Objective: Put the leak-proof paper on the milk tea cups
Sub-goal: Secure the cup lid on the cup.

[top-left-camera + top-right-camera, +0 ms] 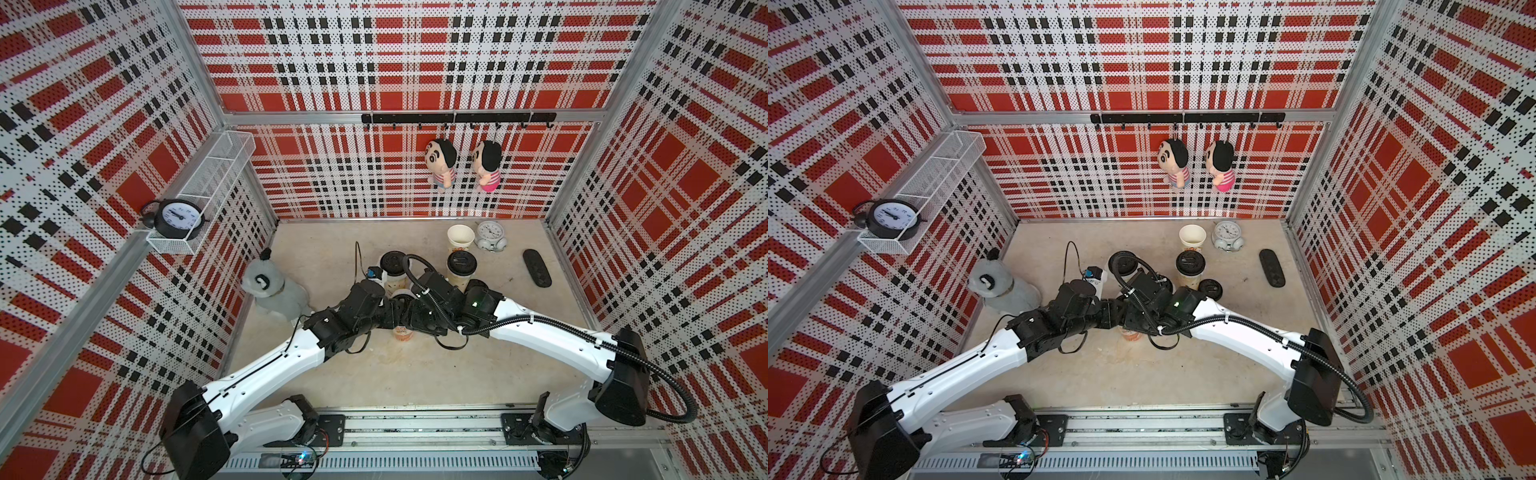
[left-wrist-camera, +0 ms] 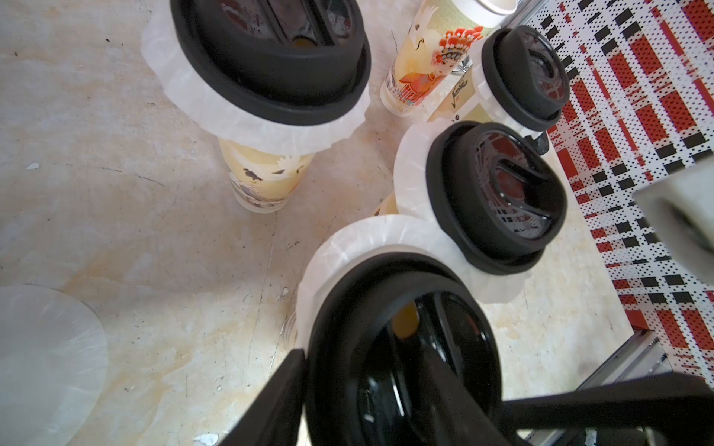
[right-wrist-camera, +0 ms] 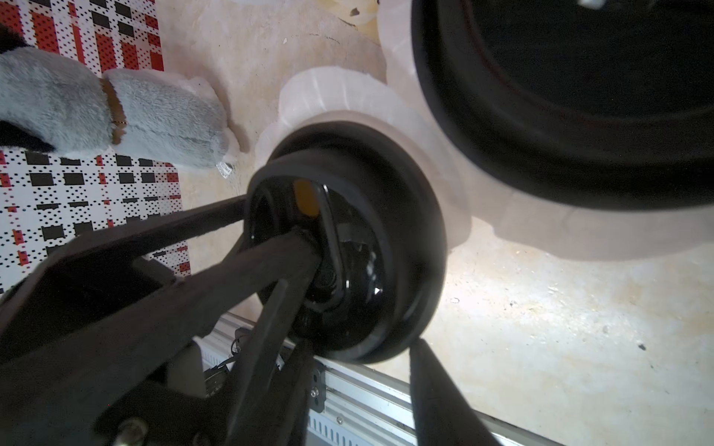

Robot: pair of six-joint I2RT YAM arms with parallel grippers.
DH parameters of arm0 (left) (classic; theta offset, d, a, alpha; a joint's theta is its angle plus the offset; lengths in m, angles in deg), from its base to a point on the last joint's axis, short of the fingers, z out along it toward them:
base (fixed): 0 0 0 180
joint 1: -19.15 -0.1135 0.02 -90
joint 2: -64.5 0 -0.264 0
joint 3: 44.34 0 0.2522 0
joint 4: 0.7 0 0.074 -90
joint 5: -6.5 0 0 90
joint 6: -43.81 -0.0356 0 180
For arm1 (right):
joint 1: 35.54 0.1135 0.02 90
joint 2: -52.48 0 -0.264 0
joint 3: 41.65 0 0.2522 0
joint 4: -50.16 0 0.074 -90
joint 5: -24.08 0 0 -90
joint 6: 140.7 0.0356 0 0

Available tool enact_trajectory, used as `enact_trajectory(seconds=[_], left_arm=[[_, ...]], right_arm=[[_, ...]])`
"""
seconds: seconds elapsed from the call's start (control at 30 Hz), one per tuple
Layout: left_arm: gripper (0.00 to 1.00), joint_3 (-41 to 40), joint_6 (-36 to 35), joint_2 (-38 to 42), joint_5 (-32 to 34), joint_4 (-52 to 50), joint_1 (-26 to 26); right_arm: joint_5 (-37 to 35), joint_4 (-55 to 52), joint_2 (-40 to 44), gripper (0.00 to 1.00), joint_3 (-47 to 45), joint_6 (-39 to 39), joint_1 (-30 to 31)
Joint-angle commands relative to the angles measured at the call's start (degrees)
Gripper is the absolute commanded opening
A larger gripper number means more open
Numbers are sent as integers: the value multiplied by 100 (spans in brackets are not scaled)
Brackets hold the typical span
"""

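Left gripper [image 2: 402, 382] clamped on lid [image 2: 340, 309]; paper [image 2: 347, 247] ruffles out beneath, on cup [image 1: 401, 332]. Right gripper [image 3: 309, 247] part open, tips on lid top.

Walls [image 1: 415, 62] were red, white and black plaid with dots, tabletop [image 1: 395, 374] mottled beige, milk tea cups [image 2: 421, 73] bore orange-and-tan pictures, lids [image 2: 270, 58] were black, leak-proof paper [image 2: 50, 359] translucent white, plush dog [image 1: 270, 286] grey, robot arms [image 1: 266, 374] white and black
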Motion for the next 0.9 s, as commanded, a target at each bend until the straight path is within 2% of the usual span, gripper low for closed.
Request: enact_trajectory(seconds=[0.0,0.87], left_arm=[[50,-376,-71,-238,-148,-1150,75],[49,-376,-53,-243,-129,-1145,117]], right_arm=[[-74,-1634,-611,43,-465,-245,-52],[76,-1472,-788,43,-1043,-352,-103]])
